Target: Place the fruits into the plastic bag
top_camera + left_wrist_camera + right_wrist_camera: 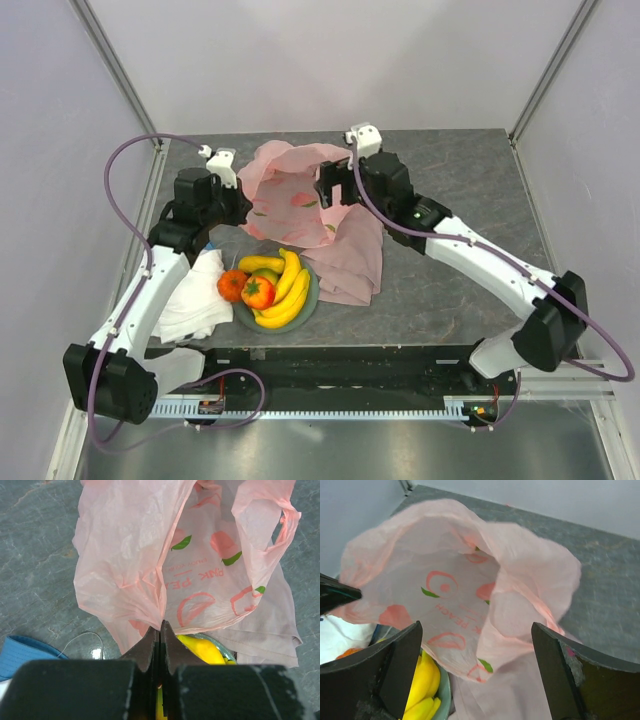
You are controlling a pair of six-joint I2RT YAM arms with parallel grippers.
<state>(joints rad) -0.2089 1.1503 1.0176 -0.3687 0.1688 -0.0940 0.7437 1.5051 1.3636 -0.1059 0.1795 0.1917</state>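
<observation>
Note the left gripper (pixel 160 627) clenched on a fold of the plastic bag (pixel 150 555); confirm the pinch in the left wrist view. Note the right gripper (pixel 476 630) released, jaws wide either side of the bag mouth. Locate the bag at far centre, between both grippers. Refer to the top view for bananas (pixel 291 288), red round fruit (pixel 258 292) and tangerine (pixel 231 285) on the plate (pixel 312 296), nearer than the bag.

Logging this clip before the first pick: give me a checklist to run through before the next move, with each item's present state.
1. Left tool shut on the plastic bag rim: ok.
2. Right tool open and empty: ok.
3. Bag mouth gaping toward the right tool: ok.
4. Bag interior free of fruit: ok.
5. Bananas uncovered on the plate: ok.
6. Room for fingers around the red fruit: cannot tell.
</observation>
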